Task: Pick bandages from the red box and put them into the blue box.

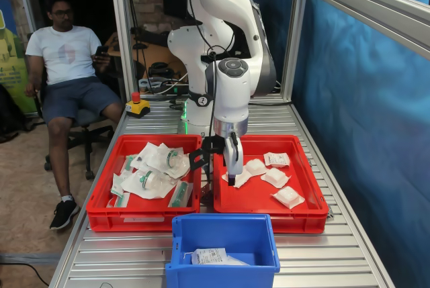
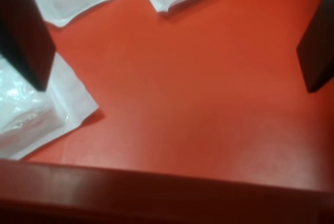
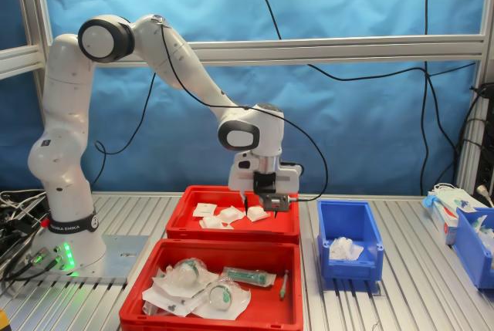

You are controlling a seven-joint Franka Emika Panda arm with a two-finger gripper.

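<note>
Now the white arm [image 3: 166,49] bends over from its base and points its wrist straight down into the red box [image 1: 309,197]. In the second exterior view the arm goes up from the base, across, and then down. The gripper [image 1: 232,179] hangs above the red box, near the wall next to the other red crate [image 1: 101,211]. In the wrist view the two dark fingers [image 2: 23,36] stand far apart, with bare red floor between them, so the gripper is open and holds nothing. One finger is over the edge of a white packet [image 2: 31,109].

The bandages [image 1: 277,177] lie on the floor of the red box, some near the gripper and some farther toward the far side of the box from it. In the first exterior view one packet [image 1: 240,179] lies just beside the fingertips.

The blue box [image 1: 222,268] sits on the table [image 1: 349,261] just outside the red box, by its front wall in the first exterior view. It has a white packet [image 1: 209,256] inside.

The other red crate holds clear pouches [image 1: 158,167] with green marks.
</note>
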